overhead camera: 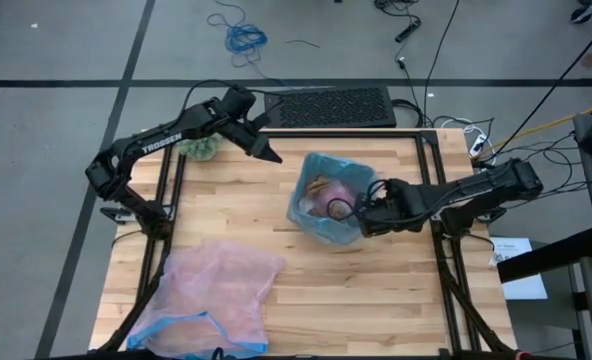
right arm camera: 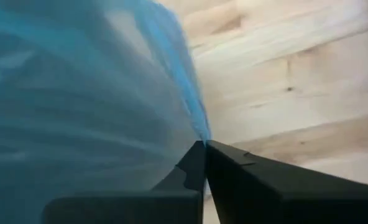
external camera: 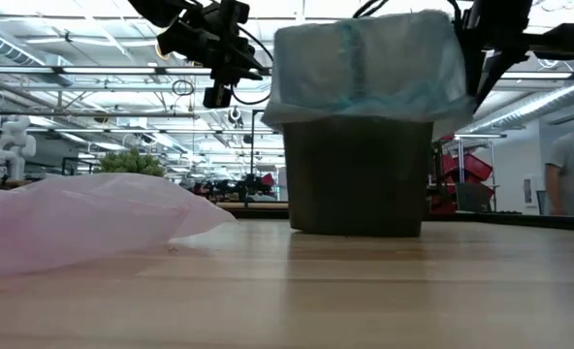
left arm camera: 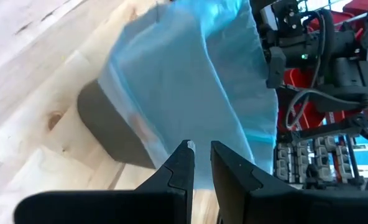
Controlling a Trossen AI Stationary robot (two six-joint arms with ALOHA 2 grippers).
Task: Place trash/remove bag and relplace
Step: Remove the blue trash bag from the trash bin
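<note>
Light-blue bag (overhead camera: 321, 222) lining the brown bin (external camera: 357, 174) mid-surface (overhead camera: 376, 290), trash (overhead camera: 334, 196) inside. Right fingers (overhead camera: 359, 214) pinched shut on the bag's rim. Left fingers (overhead camera: 274, 156) raised to the left of the bin, narrowly parted, holding nothing. Pink bag (overhead camera: 216, 285) lying flat near the front edge.

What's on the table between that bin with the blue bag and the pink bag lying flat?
Nothing: in the high view only bare wooden table separates the blue bag on its bin from the pink bag.
</note>
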